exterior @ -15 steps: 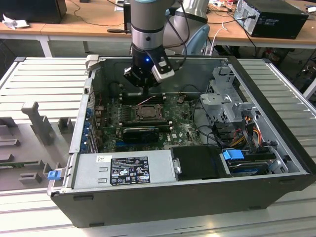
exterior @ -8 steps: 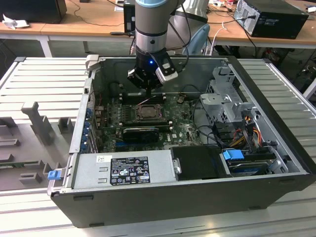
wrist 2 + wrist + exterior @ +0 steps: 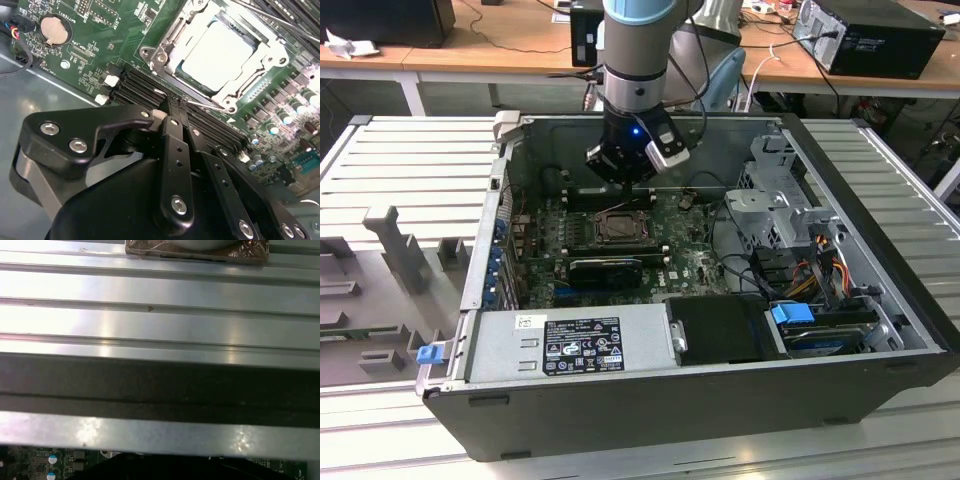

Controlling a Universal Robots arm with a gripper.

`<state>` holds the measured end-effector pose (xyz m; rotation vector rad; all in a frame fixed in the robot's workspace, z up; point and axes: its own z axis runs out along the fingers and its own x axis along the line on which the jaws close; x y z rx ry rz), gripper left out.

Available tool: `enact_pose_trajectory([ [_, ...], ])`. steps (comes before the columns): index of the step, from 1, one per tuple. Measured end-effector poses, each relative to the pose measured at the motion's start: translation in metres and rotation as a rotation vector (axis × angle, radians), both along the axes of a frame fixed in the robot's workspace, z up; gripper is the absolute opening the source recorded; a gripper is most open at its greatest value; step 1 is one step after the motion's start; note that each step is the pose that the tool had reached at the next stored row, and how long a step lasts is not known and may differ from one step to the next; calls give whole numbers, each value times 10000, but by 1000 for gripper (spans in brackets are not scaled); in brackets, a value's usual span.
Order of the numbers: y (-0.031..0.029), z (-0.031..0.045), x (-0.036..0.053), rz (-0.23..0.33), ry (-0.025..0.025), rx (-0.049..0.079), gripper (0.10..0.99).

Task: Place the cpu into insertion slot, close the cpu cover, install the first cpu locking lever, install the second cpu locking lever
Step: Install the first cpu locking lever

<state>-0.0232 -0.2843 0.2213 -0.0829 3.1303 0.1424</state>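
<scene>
Power supply [image 3: 570,345]: the nearest part in the exterior view, lying along the front wall of the computer case [image 3: 700,410], on the near side of the cpu.
Memory slots [image 3: 140,87]: black, running beside the cpu and just under the fingertips in the second wrist view.
Cpu [image 3: 215,55]: seated flat in its socket on the green board [image 3: 100,45], grey top showing; in the exterior view it sits mid-board [image 3: 620,228].
Cpu cover [image 3: 172,62]: folded down over the cpu, its silver frame all round the chip's edges, which show through the window.
Lever [image 3: 207,104]: a thin wire bar along the cover's edge on the side facing the fingertips.
Gripper [image 3: 177,104]: fingers drawn together, tips meeting just short of the cover's edge and close to the lever; whether they nip anything, I cannot tell. In the exterior view it hangs just beyond the cpu [image 3: 623,178].
Coin battery [image 3: 55,29]: on the board, well off from the cpu.
Drive cage [image 3: 775,190]: toward the exterior view's right of the cpu.
Desks [image 3: 490,55]: far behind the cpu, past the case.
</scene>
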Motion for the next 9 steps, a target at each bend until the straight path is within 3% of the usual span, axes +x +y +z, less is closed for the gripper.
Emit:
enact_pose_trajectory([
  [9, 0, -99, 25, 195, 0, -1, 106],
])
